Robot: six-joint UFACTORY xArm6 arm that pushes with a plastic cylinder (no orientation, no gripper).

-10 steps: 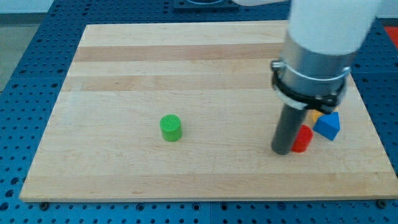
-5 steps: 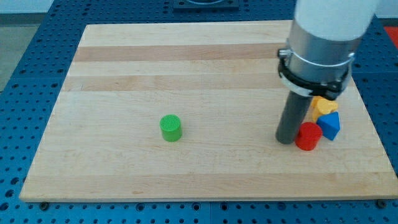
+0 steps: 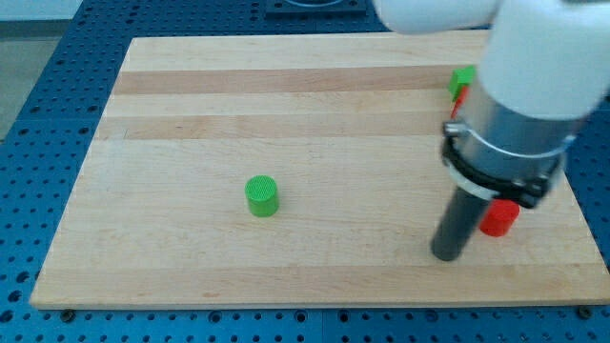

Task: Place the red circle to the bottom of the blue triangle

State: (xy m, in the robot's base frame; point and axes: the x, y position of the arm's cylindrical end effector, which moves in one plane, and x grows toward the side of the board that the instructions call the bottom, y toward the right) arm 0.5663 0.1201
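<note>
Wooden board (image 3: 191,114); green cylinder (image 3: 261,196) left of centre

The red circle (image 3: 499,218) is a small, round, flat-topped block. It sits upright on the desk, near the view's right side and low down. Only part of it shows, because the arm covers its upper left side. The blue triangle cannot be seen at all; the arm hides the spot above the red circle.

Bright, even overhead light on my feed; table (image 3: 286,105) evenly lit, no glare. Soft short shadows under blocks. Arm housing (image 3: 534,86) slightly motion-blurred and soft; green cylinder (image 3: 261,195) sharp.
</note>
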